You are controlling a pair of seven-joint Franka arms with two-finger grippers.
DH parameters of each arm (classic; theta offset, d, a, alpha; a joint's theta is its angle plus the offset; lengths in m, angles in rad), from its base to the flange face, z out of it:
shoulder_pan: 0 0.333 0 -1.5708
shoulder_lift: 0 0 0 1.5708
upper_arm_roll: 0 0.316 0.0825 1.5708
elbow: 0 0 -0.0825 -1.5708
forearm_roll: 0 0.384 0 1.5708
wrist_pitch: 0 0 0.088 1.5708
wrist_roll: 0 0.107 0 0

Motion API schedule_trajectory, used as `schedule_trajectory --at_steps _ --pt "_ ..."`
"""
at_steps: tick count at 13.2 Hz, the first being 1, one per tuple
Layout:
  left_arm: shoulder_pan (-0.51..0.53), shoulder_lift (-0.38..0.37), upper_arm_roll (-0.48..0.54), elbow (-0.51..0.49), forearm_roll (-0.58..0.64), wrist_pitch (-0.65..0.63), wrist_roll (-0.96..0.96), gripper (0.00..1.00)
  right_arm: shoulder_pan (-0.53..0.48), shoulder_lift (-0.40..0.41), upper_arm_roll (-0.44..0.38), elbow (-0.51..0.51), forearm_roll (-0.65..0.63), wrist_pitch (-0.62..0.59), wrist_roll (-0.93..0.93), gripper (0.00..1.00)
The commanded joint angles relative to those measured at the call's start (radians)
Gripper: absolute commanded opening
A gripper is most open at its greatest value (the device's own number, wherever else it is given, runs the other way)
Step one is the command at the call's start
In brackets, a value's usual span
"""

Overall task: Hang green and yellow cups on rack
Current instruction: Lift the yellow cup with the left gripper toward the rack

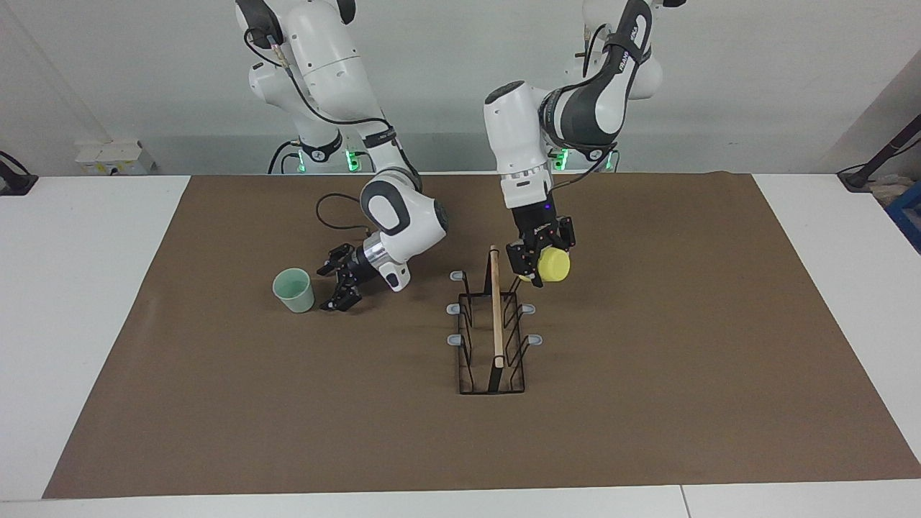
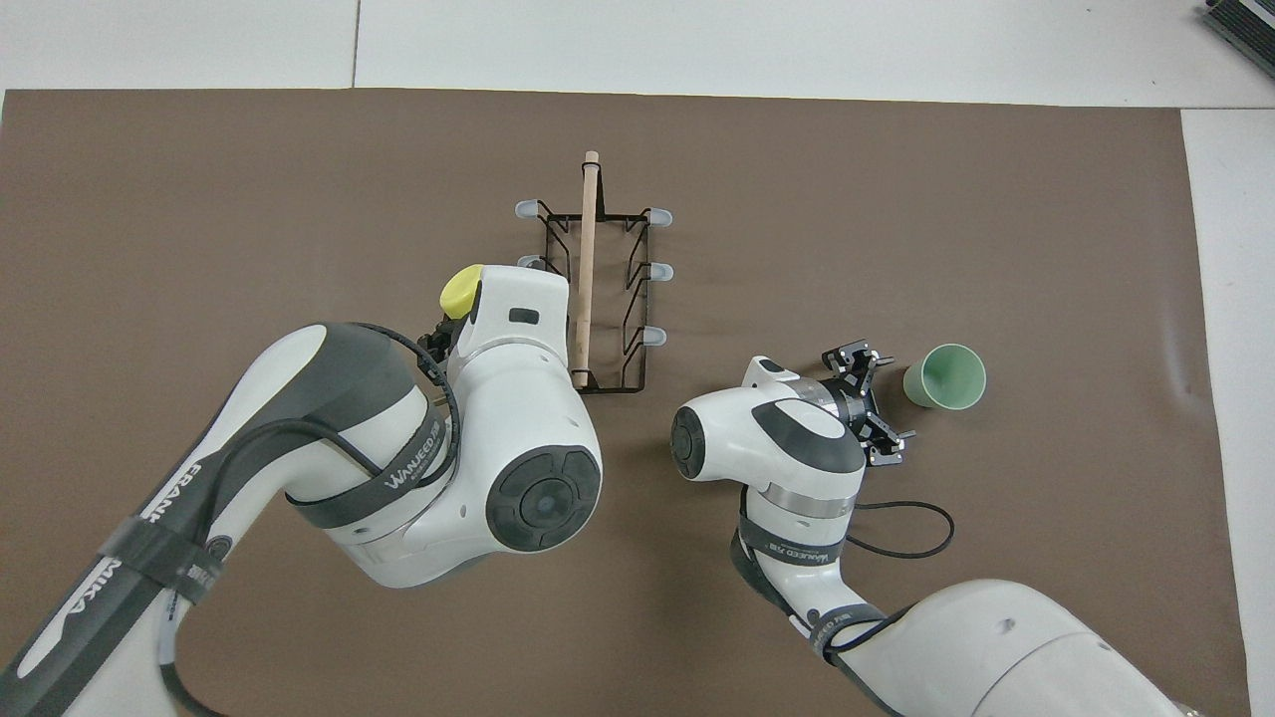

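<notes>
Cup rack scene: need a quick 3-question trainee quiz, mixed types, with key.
1. True or false: the yellow cup already hangs on the rack.
2. Which tool holds a cup? A) left tool B) right tool C) neither
3. Fill in: the green cup stands upright on the ____ mat, beside the open right tool.

Key: 1 false, the left tool holds it over the rack's prongs nearest the robots; 2 A; 3 brown.
</notes>
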Motion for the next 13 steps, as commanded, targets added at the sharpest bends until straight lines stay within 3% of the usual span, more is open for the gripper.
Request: schedule_trajectory --at_steps 1,3,9,10,11,12,13 --pt "0.017 -0.015 -0.012 -0.038 0.133 0.006 -0.124 0.0 -0.011 -0.029 0.002 -0.029 -0.052 -0.003 -0.035 1.0" --pt "0.011 0.012 -0.014 -0.04 0.199 -0.003 -0.193 0.0 -0.017 -0.029 0.002 -0.029 -0.084 0.001 -0.033 1.0" --pt "0.001 0.037 -0.046 -0.037 0.229 -0.011 -0.247 0.0 -0.052 -0.031 0.001 -0.055 -0.092 0.007 -0.03 1.0" --pt "0.002 0.037 -0.053 -0.034 0.226 -0.038 -0.269 0.12 -0.06 -0.031 0.001 -0.055 -0.101 0.009 -0.03 1.0" --pt "0.005 0.039 -0.061 -0.023 0.226 -0.049 -0.283 0.71 -0.064 -0.031 0.001 -0.055 -0.106 0.009 -0.029 1.0" --pt "0.004 0.039 -0.072 -0.023 0.226 -0.052 -0.278 1.0 -0.072 -0.031 0.001 -0.055 -0.106 0.009 -0.026 1.0" --pt "0.008 0.037 -0.078 -0.023 0.216 -0.051 -0.281 1.0 -0.08 -0.031 0.001 -0.055 -0.106 0.009 -0.021 1.0"
